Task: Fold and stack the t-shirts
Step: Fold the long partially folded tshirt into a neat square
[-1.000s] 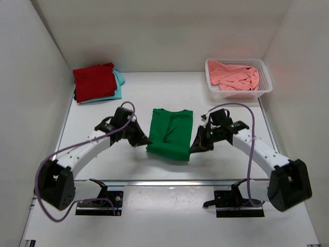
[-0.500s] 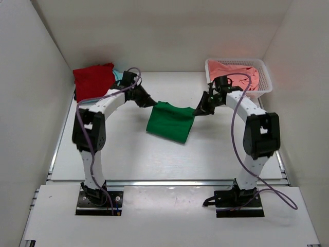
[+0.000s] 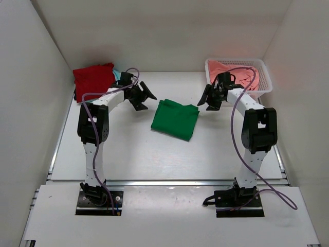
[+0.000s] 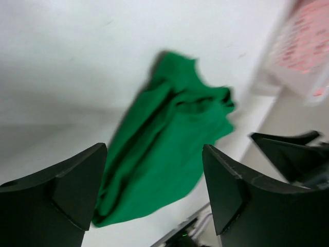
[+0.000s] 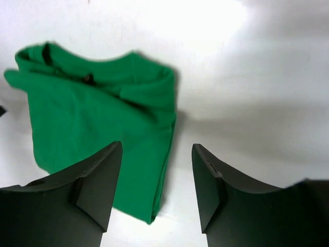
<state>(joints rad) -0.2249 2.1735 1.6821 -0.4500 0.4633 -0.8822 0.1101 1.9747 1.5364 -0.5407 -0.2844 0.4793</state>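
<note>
A white mesh basket (image 3: 241, 94) is set at the far right corner of the white bench (image 3: 133, 149), which is enclosed by plain white walls (image 3: 154, 36)

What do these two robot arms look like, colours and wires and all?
The left arm and right arm have white links with black joints. A thin purple cable loops loosely along each. Their fingers are matte black, broad and wedge-shaped.
</note>
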